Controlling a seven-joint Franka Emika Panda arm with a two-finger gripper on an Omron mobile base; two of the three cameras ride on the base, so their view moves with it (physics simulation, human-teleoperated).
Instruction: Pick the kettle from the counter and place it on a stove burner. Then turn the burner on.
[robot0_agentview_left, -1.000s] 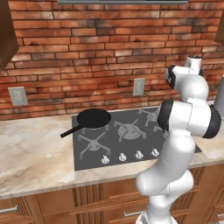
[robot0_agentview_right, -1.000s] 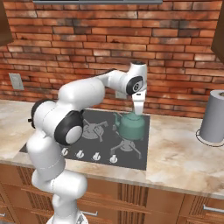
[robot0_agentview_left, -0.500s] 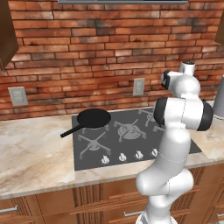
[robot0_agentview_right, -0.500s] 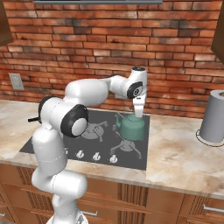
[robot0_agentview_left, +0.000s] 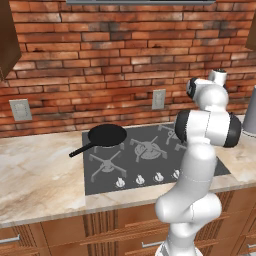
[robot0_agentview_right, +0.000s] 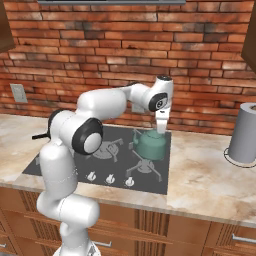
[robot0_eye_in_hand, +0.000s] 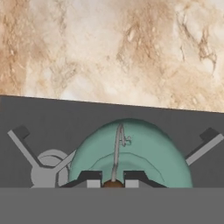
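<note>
Elbow now swung upright, pincer clenched on brown-middled handle of squat teal kettle over burner.

Teal kettle upright on right stove burner.

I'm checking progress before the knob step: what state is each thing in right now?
kettle: upright on the stove burner, handle up.
gripper: closed on the kettle's handle, directly above it.
frying pan: resting on the rear left burner, handle over the counter.
knobs: untouched; setting not readable.
grey paper towel roll: standing upright on the counter.
</note>
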